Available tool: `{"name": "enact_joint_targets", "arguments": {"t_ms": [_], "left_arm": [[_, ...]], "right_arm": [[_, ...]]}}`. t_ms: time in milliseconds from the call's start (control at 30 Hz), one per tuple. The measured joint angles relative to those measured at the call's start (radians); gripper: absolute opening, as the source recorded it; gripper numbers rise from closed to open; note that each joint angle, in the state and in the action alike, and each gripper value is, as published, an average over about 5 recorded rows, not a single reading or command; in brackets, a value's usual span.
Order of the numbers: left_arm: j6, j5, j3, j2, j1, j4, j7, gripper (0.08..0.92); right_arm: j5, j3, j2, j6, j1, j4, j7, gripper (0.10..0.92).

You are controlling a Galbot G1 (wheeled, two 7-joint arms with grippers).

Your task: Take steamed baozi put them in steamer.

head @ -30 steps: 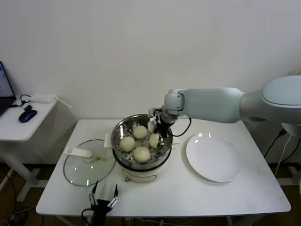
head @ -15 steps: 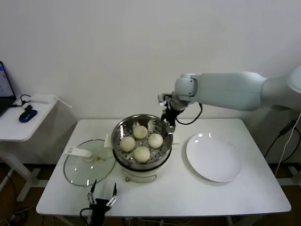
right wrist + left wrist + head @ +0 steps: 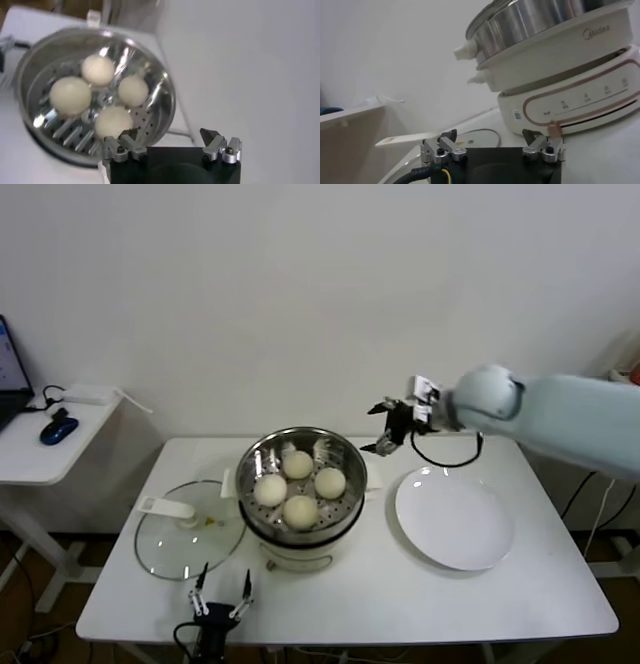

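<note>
Several off-white baozi [image 3: 300, 484] lie on the perforated tray inside the shiny steel steamer [image 3: 256, 456], which stands on its white base at the table's middle. They also show in the right wrist view [image 3: 70, 95]. My right gripper [image 3: 385, 427] is open and empty, raised in the air to the right of the steamer's rim and behind the plate. My left gripper [image 3: 222, 598] is open and empty, low at the table's front edge, in front of the steamer [image 3: 555, 55].
A glass lid [image 3: 190, 529] with a white handle lies flat left of the steamer. A white plate [image 3: 453, 517] lies bare to the right. A side table [image 3: 45, 446] with a mouse stands at far left.
My right gripper let go of a baozi in the steamer, then rose and pulled away to the right, open and empty. The left arm has not moved.
</note>
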Motion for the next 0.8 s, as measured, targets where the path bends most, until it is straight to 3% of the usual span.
{"name": "enact_joint_targets", "arguments": {"t_ms": [167, 333, 800], "left_arm": [[0.000, 0.001, 0.001, -0.001, 0.000, -0.003, 0.000, 0.823], [-0.001, 0.001, 0.002, -0.001, 0.000, -0.002, 0.000, 0.823], [0.003, -0.002, 0.010, 0.000, 0.001, -0.011, -0.004, 0.823]], "right_arm": [[-0.058, 0.310, -0.135, 0.059, -0.300, 0.109, 0.122, 0.823], [-0.151, 0.644, -0.169, 0.136, -0.633, 0.180, 0.191, 0.823], [-0.432, 1.523, 0.123, 0.396, -1.562, 0.229, 0.212, 0.823]]}}
